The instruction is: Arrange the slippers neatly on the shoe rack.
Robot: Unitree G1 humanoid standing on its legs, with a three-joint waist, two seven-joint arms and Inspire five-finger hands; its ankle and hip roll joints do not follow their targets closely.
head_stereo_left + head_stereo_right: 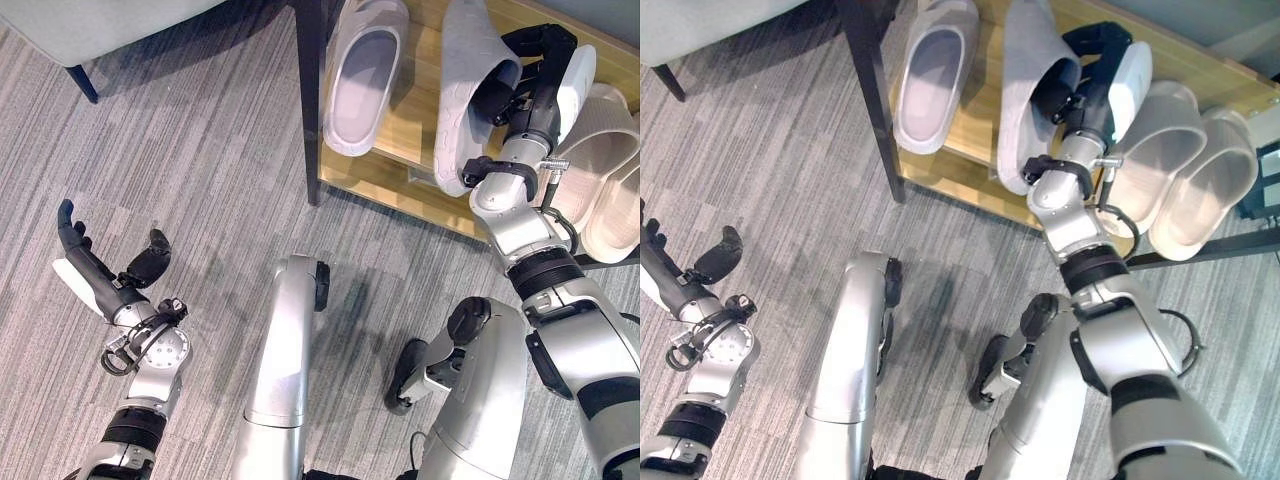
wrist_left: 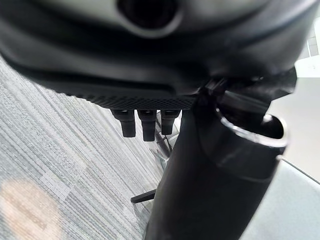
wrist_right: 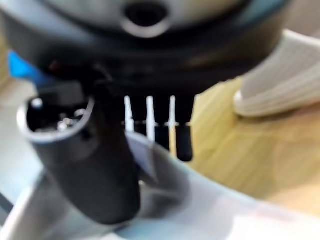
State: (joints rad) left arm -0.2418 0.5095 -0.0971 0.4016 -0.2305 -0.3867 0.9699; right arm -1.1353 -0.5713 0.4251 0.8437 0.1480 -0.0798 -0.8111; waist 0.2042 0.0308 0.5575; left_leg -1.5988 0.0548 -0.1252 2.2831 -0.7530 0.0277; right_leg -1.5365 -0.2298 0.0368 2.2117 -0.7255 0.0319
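On the wooden shoe rack [image 1: 400,150] a pale lilac slipper [image 1: 360,80] lies flat, opening up. Its mate, a second lilac slipper [image 1: 468,70], stands tipped on its side beside it, over the shelf. My right hand [image 1: 535,75] is shut on this slipper, the thumb [image 3: 95,150] inside its opening and the fingers curled over the far side. Two beige slippers [image 1: 600,150] [image 1: 620,215] sit at the right end of the rack. My left hand [image 1: 100,270] hangs open above the carpet at the lower left, holding nothing.
The rack's dark post [image 1: 308,100] stands at its left end. A grey seat [image 1: 100,25] on a dark leg is at the upper left. Grey striped carpet [image 1: 200,170] lies between the seat and the rack.
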